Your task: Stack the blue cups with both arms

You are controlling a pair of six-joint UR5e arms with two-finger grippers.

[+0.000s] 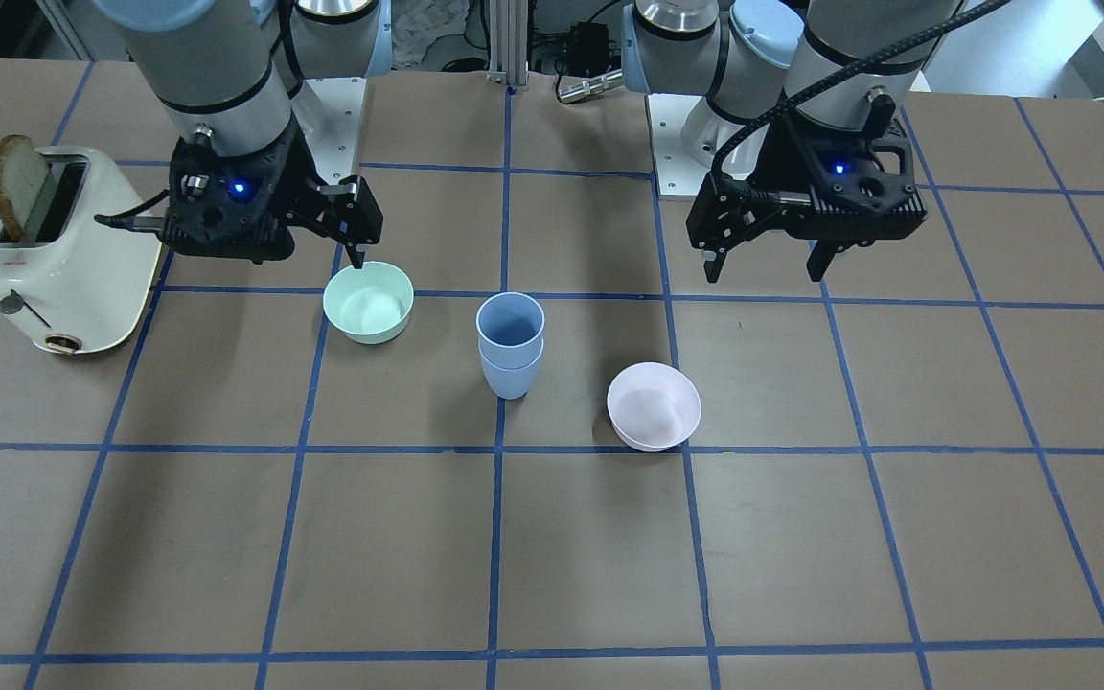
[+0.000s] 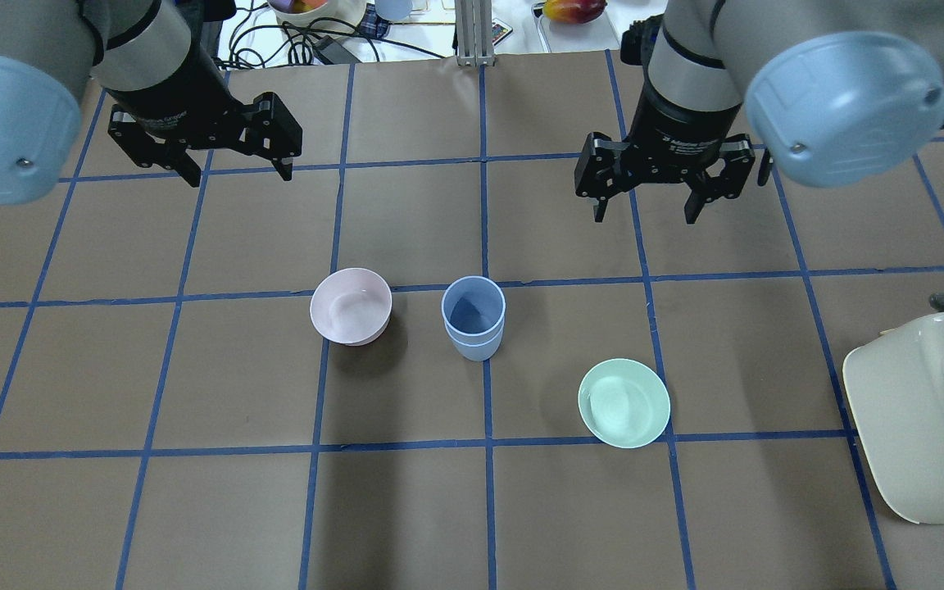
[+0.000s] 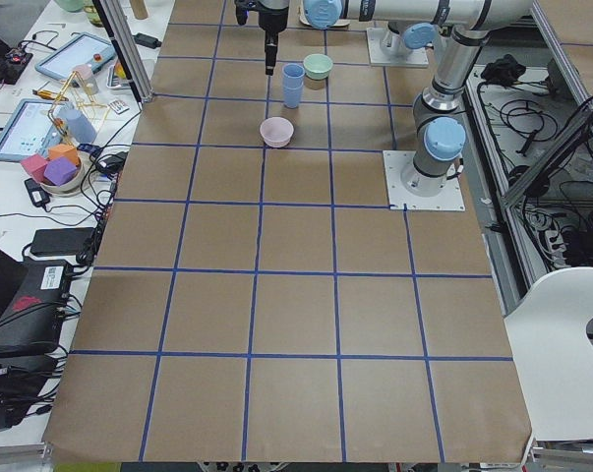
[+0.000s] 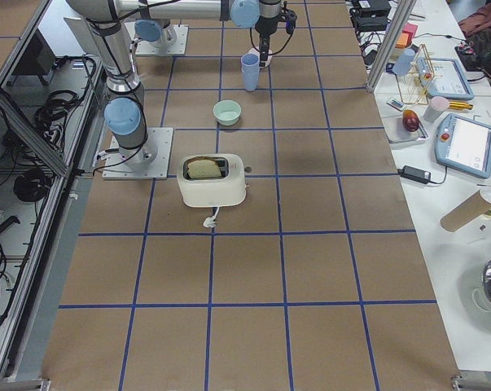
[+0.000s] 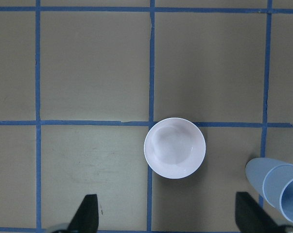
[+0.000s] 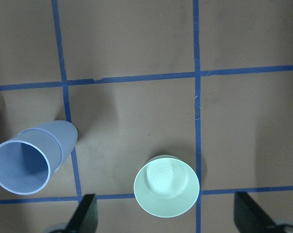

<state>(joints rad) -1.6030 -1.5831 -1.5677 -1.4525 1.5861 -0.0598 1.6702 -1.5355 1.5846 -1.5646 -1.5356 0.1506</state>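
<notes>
The two blue cups (image 2: 473,318) stand nested one inside the other, upright, at the middle of the table; they also show in the front view (image 1: 511,350). My left gripper (image 2: 239,176) hangs open and empty above the table, far from the cups. In its wrist view the pink bowl lies between the fingers (image 5: 86,214), with the cups (image 5: 277,187) at the right edge. My right gripper (image 2: 645,217) is open and empty, raised beyond the mint bowl. Its wrist view shows the cups (image 6: 32,158) at the left.
A pale pink bowl (image 2: 351,306) sits left of the cups and a mint-green bowl (image 2: 624,401) to their right and nearer. A cream toaster (image 1: 54,259) holding a bread slice stands at the table's right-arm end. Benches with clutter flank the table.
</notes>
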